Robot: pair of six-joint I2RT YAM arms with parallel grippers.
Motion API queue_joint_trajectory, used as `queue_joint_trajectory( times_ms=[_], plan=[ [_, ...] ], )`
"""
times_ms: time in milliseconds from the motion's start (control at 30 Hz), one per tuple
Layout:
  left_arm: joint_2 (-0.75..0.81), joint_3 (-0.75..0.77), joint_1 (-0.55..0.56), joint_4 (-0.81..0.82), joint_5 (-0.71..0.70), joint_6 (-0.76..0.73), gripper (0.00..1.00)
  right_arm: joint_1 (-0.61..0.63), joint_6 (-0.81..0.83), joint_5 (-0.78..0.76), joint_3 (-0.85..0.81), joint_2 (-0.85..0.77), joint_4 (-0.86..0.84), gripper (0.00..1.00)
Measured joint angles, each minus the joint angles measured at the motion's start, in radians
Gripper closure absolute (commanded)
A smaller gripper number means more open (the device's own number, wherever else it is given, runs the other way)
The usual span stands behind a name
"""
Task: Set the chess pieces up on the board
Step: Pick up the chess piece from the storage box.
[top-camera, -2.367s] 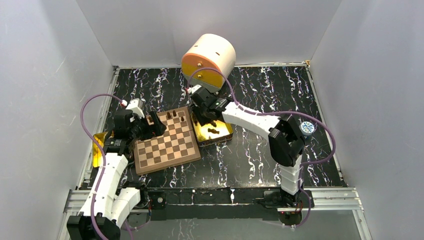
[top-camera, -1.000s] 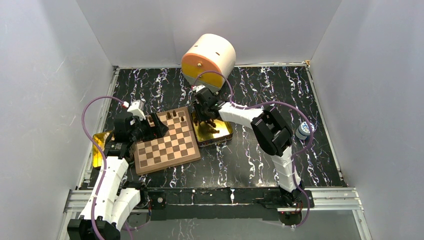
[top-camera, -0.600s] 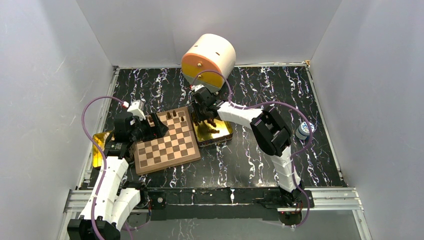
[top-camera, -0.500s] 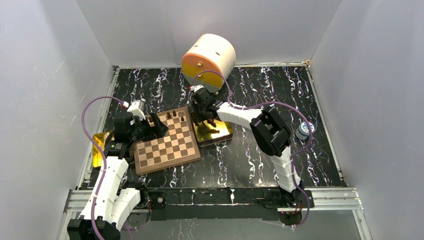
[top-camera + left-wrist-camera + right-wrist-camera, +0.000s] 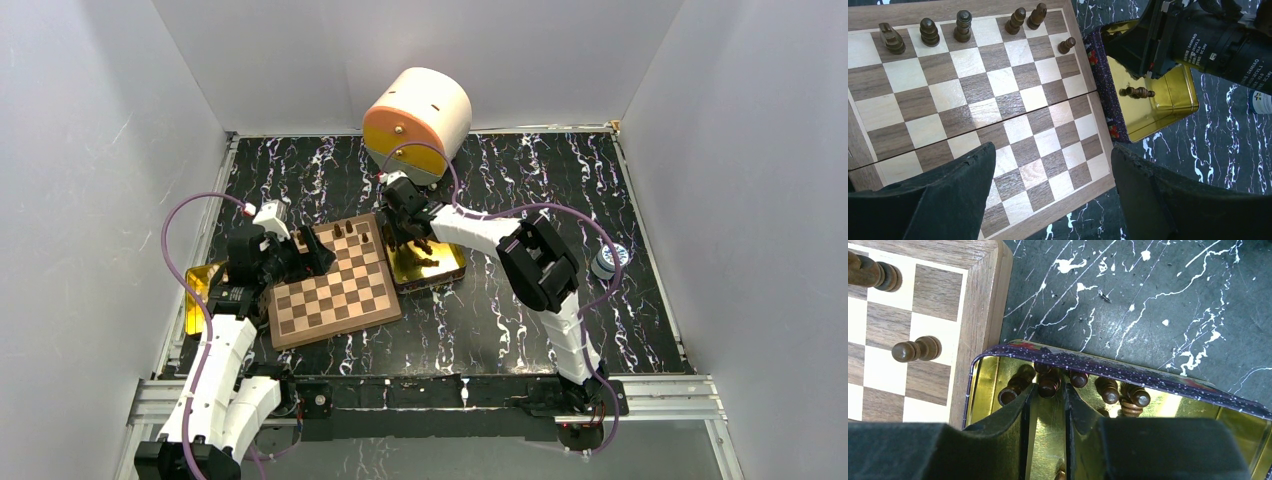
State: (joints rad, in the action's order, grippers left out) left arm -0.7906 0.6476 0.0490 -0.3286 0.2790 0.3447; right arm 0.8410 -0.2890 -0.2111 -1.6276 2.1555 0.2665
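The job was at an early stage. Six chess pieces [image 5: 962, 26] stood on the board [image 5: 998, 82], five in a row along its far edge and one pawn [image 5: 1066, 45] a square nearer, by the corner closest to the gold tin [image 5: 1178, 95]. Every other square in view was bare, so most of the set was not yet placed.

More dark pieces lay in that tin, which sat just beside the board's right edge. In the right wrist view, several were bunched against the tin's far wall, and one lay on its side [image 5: 1136, 92] on the tin's floor.

The right gripper [image 5: 1048, 392] was down inside the tin, its fingers drawn narrow with only a slim gap between them. One piece [image 5: 1048, 383] sat right at the tips. Whether it was pinched or merely touched, I could not tell.

The left gripper [image 5: 1052, 152] hung over the board's far left part, fingers spread wide and holding nothing.

Much was hard to read. The right fingers covered most of the tin's floor (so the count of loose pieces was a guess). The left fingers hid part of the board in the left wrist view. A second gold thing [image 5: 197, 290] off the board's left side was half behind the left arm, and I could not identify it.
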Motion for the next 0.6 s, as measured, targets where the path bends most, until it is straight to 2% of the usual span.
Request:
queue_joint_trajectory(
  times_ms=[233, 600],
  plan=[
    [0.003, 0.0, 0.0, 0.0, -0.005, 0.0, 0.18, 0.001, 0.008, -0.01, -0.02, 0.011, 0.013, 0.78],
    [0.003, 0.0, 0.0, 0.0, -0.006, 0.0, 0.18, 0.004, 0.019, -0.026, -0.024, 0.006, 0.047, 0.81]
  ],
)
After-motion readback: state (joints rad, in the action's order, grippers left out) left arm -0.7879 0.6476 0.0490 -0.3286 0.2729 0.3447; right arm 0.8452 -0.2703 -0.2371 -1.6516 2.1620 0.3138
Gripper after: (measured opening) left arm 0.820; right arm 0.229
